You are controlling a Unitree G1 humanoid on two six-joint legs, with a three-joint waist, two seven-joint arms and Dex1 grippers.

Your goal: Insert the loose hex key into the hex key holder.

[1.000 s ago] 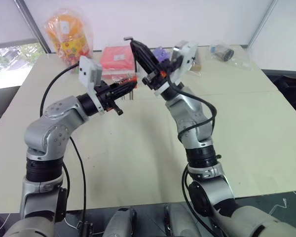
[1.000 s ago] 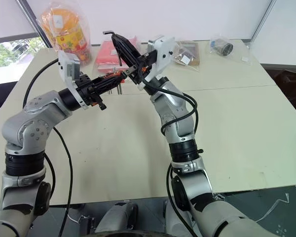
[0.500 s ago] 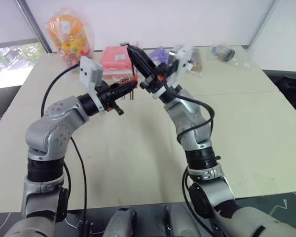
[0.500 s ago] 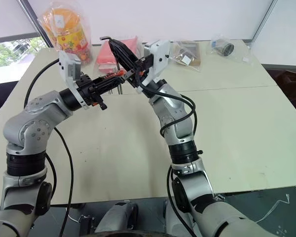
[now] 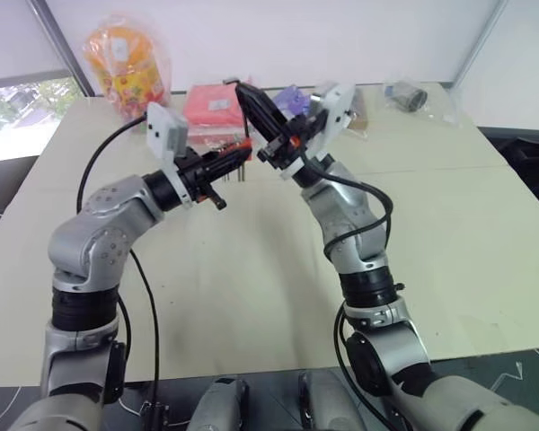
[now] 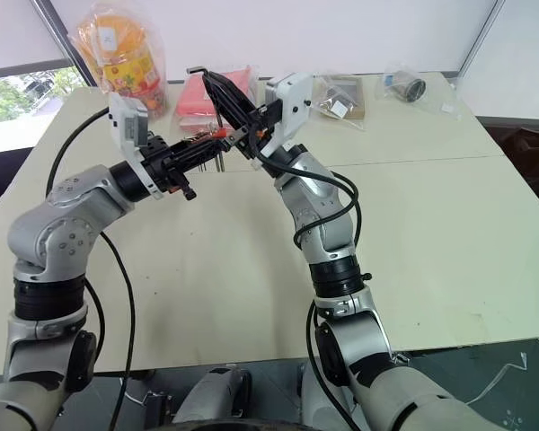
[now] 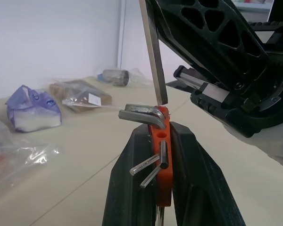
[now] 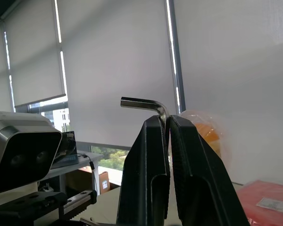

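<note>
Showing the thin dark grey L-shaped hex key [image 8: 146, 103] clamped in the right gripper [image 8: 166, 125], its straight end poised just above the small orange-red plastic holder [image 7: 163, 160] pinched by the left gripper [image 7: 154, 141]; jamming beside the hole is risked by slight misalignment.

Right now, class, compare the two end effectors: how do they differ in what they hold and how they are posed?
The left end effector is shut on the orange-red hex key holder; the right end effector is shut on the loose hex key. The left lies near level, while the right tilts steeply upward above it. The holder carries several keys; the right grips a single rod, its lower end just above the holder's top. Both have black fingers and are raised off the table.
</note>
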